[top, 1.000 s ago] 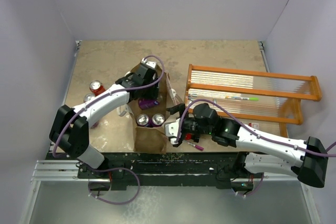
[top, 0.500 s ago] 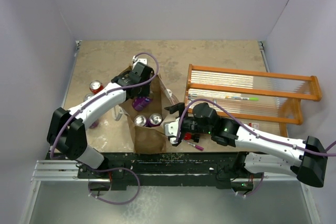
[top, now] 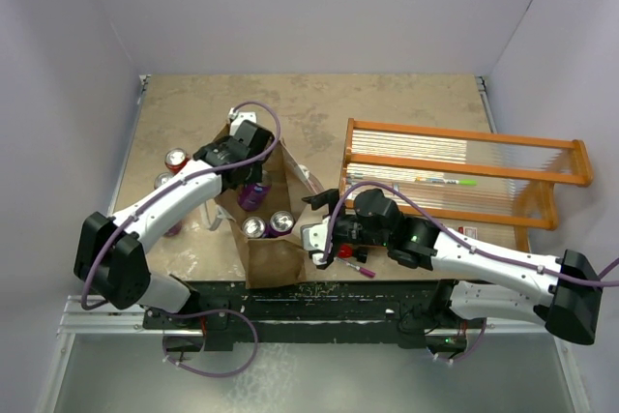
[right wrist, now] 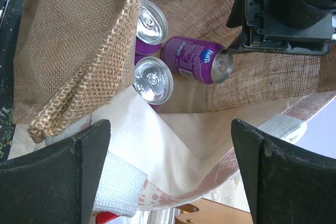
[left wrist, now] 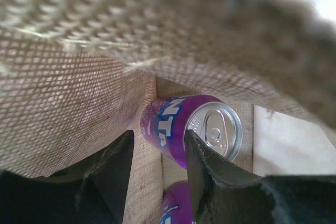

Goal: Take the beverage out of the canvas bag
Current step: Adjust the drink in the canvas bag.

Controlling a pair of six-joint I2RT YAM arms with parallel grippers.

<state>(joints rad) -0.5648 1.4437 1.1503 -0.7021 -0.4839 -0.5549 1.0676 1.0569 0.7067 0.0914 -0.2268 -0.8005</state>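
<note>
The purple can (right wrist: 191,59) lying on its side inside the bag (right wrist: 79,35) carries the brand name "Fanta" in white letters along its body, seen from the right wrist. The left wrist view catches only the letters "NTA" of that name. The red can (top: 176,160) outside the bag has a label too small to read.

The bag (top: 276,256) stands near the front of the table (top: 387,103), left of the rack (top: 464,176), with an outer can (top: 176,159) on its far left. In it 2 front cans (top: 253,227) stand side by side, and a tilted can (top: 253,193) lies behind them, just beyond the left gripper's (left wrist: 158,136) fingertips. The right gripper (right wrist: 169,129) sits at the bag's right rim, and a pen (top: 360,266) lies beside the bag's right front.
</note>
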